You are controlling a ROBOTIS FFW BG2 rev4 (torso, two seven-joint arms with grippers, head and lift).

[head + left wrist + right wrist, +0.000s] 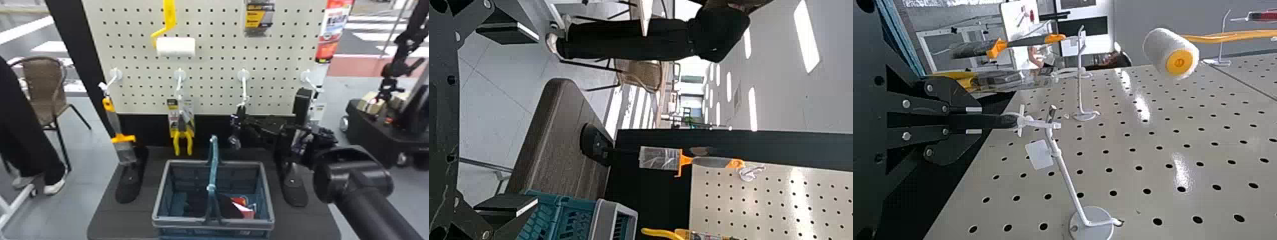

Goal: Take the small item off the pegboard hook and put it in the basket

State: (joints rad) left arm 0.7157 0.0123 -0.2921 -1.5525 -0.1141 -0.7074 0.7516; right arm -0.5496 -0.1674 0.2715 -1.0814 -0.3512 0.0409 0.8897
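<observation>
Right now, the right gripper (pixel 237 118) is closed snugly around the black small item (pixel 999 121) at the pegboard (pixel 217 19) hook (pixel 244 86). The right wrist view shows the grip close up: two flat fingers (pixel 972 109) press the item from opposite sides, their tips separated by just its thickness. From the item's free end, a white loop (pixel 1037 121) reaches the tip of the hook, near a small white tag (pixel 1039 154) on the rod. The right wrist view also shows the yellow round end of the paint roller (pixel 176 47), while the head view shows its white side.

The head view gives the wider layout: the basket (pixel 178 221) stands in front of the pegboard, with a red packet (pixel 240 201) and something dark inside. The pliers (pixel 176 143) and the brush (pixel 123 138) hang to the left of the held item, the brush farther out. As for the item itself, it lies between the right gripper's fingertips and projects beyond them toward the hook, above and beyond the basket.

The left wrist view shows the left gripper (pixel 531 119) with its fingers spread wide and nothing held between them, near the basket's side.
</observation>
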